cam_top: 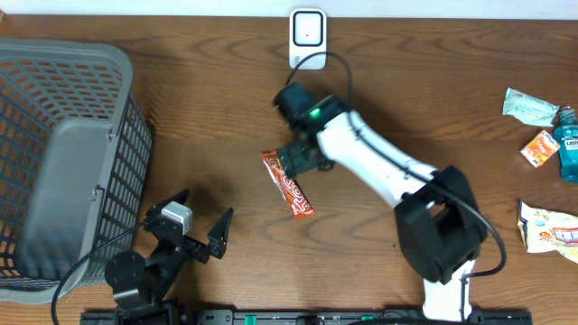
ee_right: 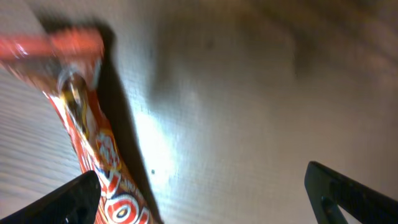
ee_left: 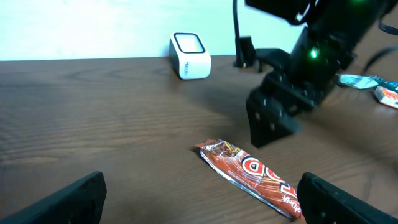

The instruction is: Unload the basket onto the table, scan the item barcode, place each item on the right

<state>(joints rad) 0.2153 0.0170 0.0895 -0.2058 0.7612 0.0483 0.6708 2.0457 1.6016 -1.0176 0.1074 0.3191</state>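
- My right gripper [cam_top: 302, 161] hangs on the near side of the white scanner [cam_top: 307, 36]; its jaws are spread wide and grasp nothing; in the right wrist view the red snack bar shows beside the left fingertip, with bare wood across the rest of the gap.
- The red snack bar [cam_top: 289, 185] lies flat on the wooden table [cam_top: 433, 81], nearer to me than the scanner and slightly to its left; it runs slantwise, with one crimped end toward the scanner and the other end angled away to the right.
- The end nearest the scanner sits right at my right gripper; from overhead the gripper's body covers that spot, so I cannot tell whether a finger touches the wrapper or merely hovers beside it.
- My left gripper [cam_top: 200, 217] is farther from the scanner than the bar, well to the scanner's left, by the table's near edge; its jaws also stand apart and empty; in its wrist view the bar lies ahead, with the scanner beyond.
- A grey mesh basket [cam_top: 63, 153] stands far to the scanner's left; a blue bottle [cam_top: 567, 149] and several small packets [cam_top: 540, 149] lie far to its right.
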